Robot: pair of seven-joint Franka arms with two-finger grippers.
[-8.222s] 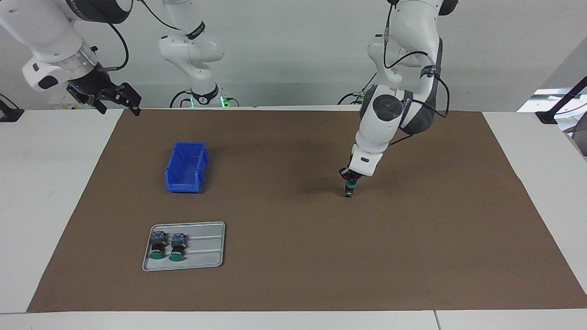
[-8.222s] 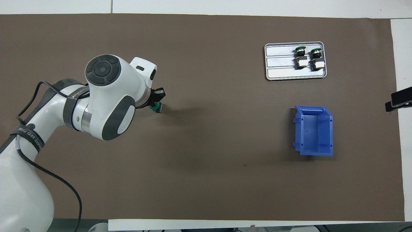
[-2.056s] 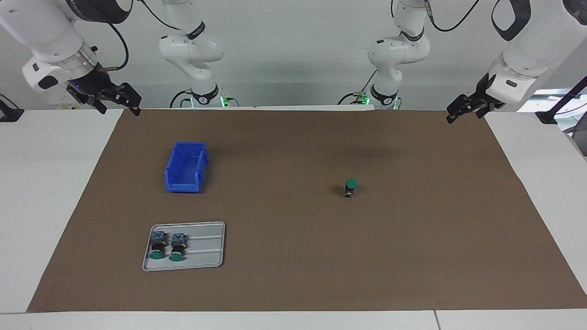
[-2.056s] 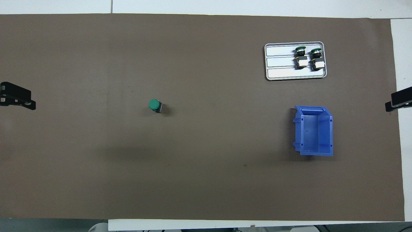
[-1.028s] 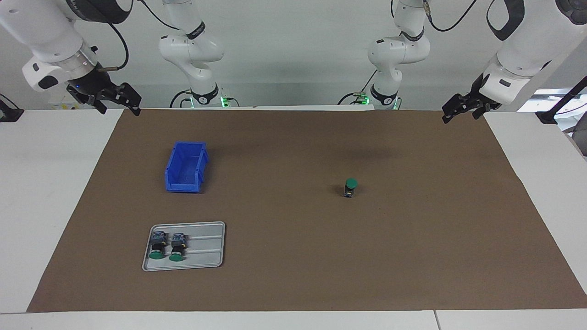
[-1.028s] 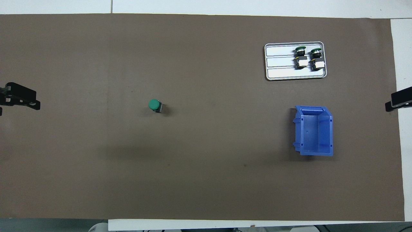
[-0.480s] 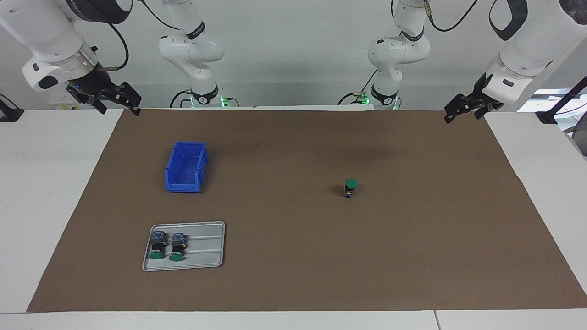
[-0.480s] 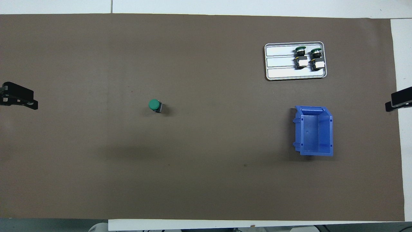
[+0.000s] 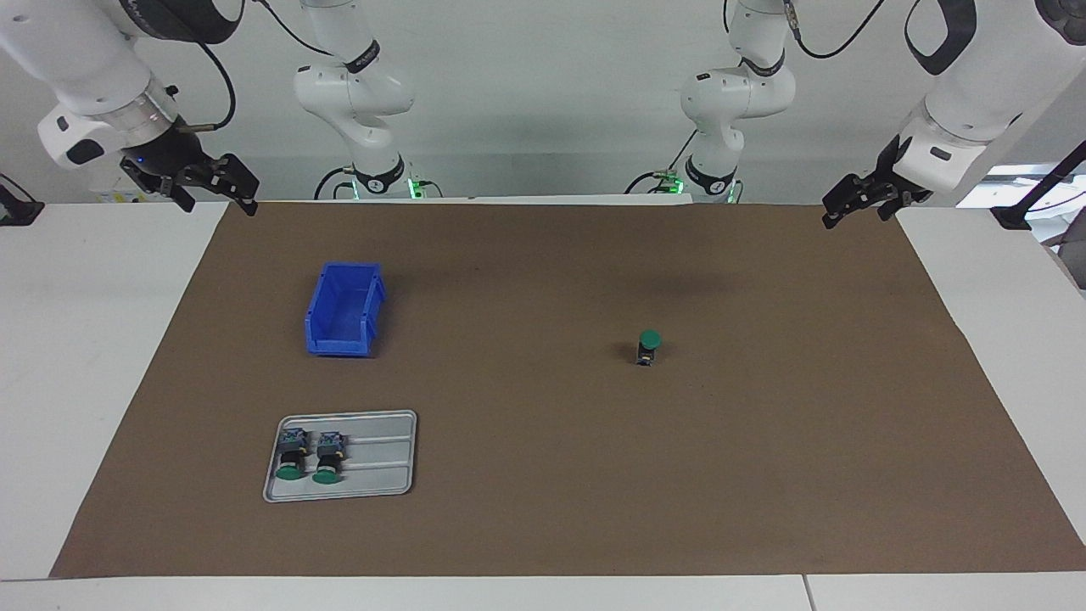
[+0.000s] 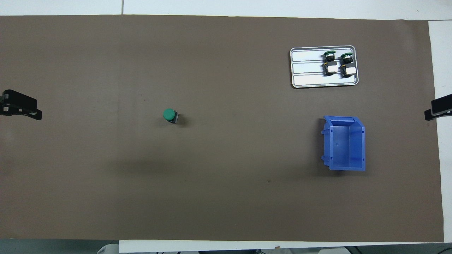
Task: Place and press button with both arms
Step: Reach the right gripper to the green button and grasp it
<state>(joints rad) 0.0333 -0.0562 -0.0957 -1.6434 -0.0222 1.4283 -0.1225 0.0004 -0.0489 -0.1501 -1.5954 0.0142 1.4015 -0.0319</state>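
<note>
No text, label, brand, number or sign can be read on anything in view.

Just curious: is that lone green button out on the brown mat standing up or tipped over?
Upright. The button stands alone on the mat, green cap on top, its block beneath.

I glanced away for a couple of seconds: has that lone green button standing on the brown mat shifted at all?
No. The green button stands upright at the same spot on the brown mat, no closer to the blue bin than before.
</note>
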